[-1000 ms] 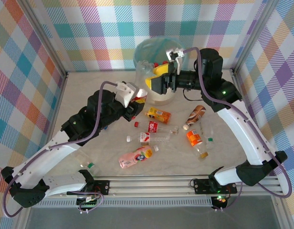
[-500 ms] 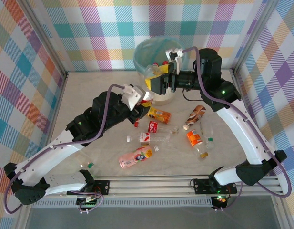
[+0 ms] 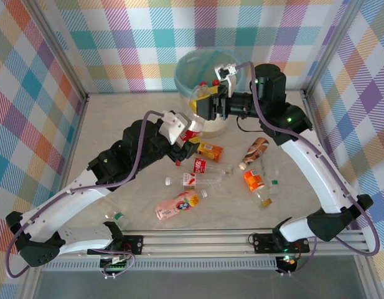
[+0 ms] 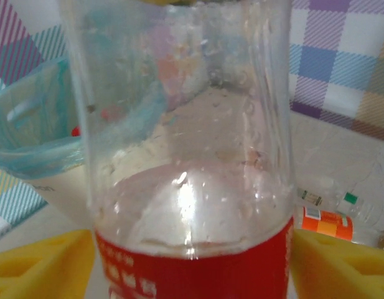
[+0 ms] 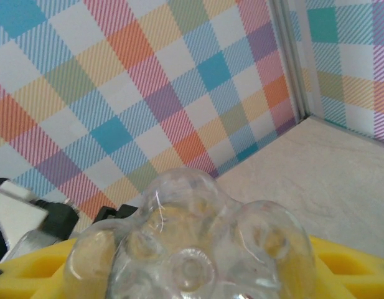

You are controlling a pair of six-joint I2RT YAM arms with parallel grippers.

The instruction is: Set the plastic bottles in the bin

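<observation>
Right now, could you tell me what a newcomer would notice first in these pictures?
Both arms reach toward the bin at the far edge of the table. The right gripper has a clear bottle between its pads at the rim, and the left gripper, just in front, has the red-label end of that same bottle between its fingers. Loose bottles litter the table's middle.

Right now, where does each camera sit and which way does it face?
Top external: above and behind the bases, looking down on the table, bin, left arm and right arm.
Left wrist: behind its fingers, facing the bin past a red-label bottle.
Right wrist: behind its fingers, facing the wall over the clear end of that same bottle; left arm at lower left.
Shared: top and left wrist both show bin and red-label bottle.
</observation>
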